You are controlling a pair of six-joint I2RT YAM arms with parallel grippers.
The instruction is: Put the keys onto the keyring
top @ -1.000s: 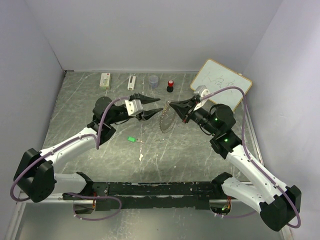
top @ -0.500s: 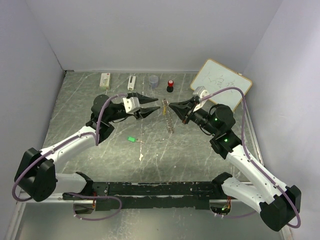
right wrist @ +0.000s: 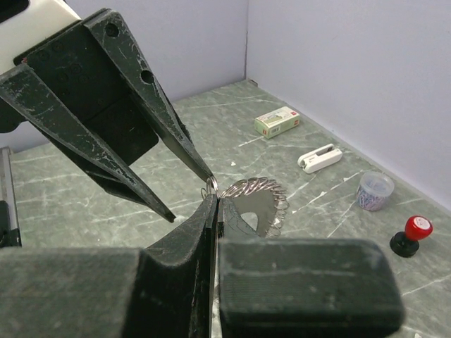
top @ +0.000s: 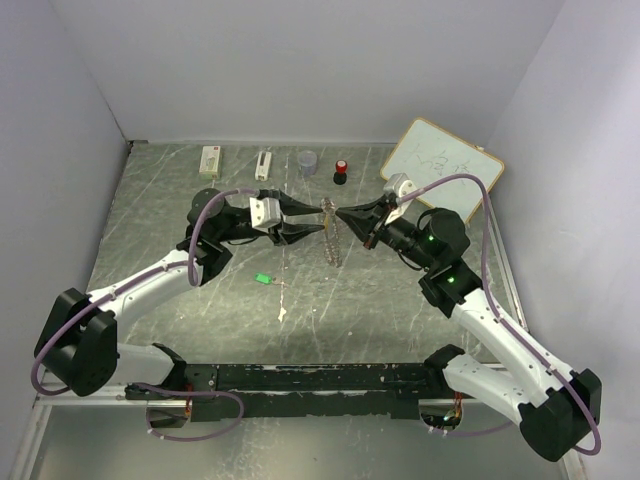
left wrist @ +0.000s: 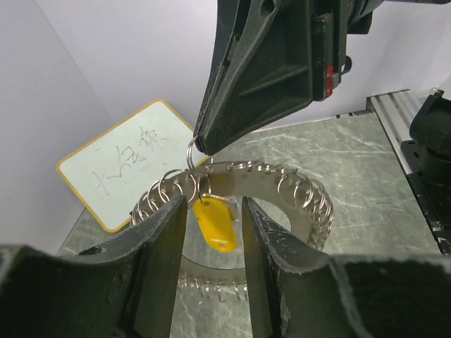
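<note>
Seen from above, two robot arms meet over a grey marbled tabletop [top: 150,220]. The right gripper [top: 340,214] has its fingers pressed fully together on a small wire loop at the top of the large flat silver metal keyring [left wrist: 261,179], whose rim is lined with coiled loops. The keyring therefore hangs upright in the air, presented to the other arm. The left gripper [top: 320,217] faces it with fingers about half apart, one on each side of the tiny key with a yellow-orange plastic head [left wrist: 213,222]. This key dangles just in front of the keyring, seemingly from the pinched loop. Whether the fingers touch it cannot be told. The tiny green-headed key [top: 263,278] lies on the tabletop, well apart from the keyring and not yet threaded.
</note>
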